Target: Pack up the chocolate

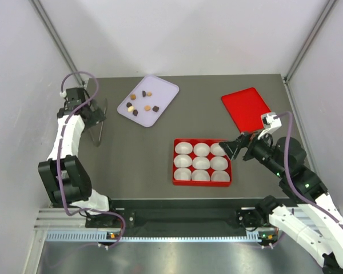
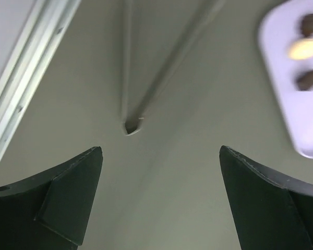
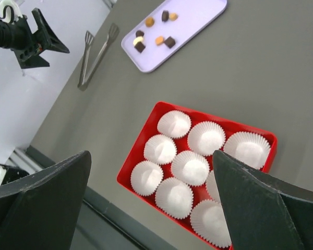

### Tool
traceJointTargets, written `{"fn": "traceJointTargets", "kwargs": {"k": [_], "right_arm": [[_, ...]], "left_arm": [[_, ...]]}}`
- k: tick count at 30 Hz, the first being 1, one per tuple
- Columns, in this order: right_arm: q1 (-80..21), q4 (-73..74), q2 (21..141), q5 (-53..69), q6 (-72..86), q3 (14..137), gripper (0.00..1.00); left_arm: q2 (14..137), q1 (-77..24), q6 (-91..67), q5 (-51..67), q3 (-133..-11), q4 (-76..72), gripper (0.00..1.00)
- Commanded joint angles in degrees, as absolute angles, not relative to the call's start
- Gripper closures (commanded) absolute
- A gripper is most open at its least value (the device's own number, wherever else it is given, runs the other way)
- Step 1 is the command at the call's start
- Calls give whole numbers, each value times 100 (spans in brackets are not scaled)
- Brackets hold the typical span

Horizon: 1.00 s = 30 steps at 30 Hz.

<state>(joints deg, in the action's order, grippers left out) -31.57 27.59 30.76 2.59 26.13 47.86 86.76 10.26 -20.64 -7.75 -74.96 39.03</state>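
Several small chocolate pieces [image 1: 147, 107], dark brown and tan, lie on a lavender tray [image 1: 163, 88] at the back of the table. My left gripper [image 1: 97, 114] is open beside the far left edge. Thin metal tongs [image 1: 99, 130] lie on the table just below it. In the left wrist view my open left gripper [image 2: 160, 151] holds nothing, the tongs' hinge [image 2: 130, 127] lies just ahead, and chocolate [image 2: 305, 48] shows at the right. My right gripper [image 1: 231, 147] is open and empty above the far right corner of a red box [image 1: 174, 165] of white paper cups [image 1: 201, 162].
A red lid [image 1: 247, 108] lies flat at the back right. The right wrist view looks past my open right gripper [image 3: 151, 154] at the red box [image 3: 147, 129], the tray [image 3: 198, 15], chocolate [image 3: 168, 41] and tongs [image 3: 94, 54]. White walls enclose the table.
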Motion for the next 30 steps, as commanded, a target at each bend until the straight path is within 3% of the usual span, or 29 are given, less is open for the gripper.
{"fn": "traceJointTargets", "kwargs": {"k": [1,19,30], "right_arm": [[-3094,2417,3181,624,2593,4702,0],[-3094,2435,3076,325,2189,4649,0],[-3102,2364,3164,299,2092,4465,0]], "left_arm": [[8587,1274,-1942,-931,-7199,3499,1],[10467,1485,-1081,-483,-7462,2865,3],[11573,1512,-809,-510,-8419,3023,7]]}}
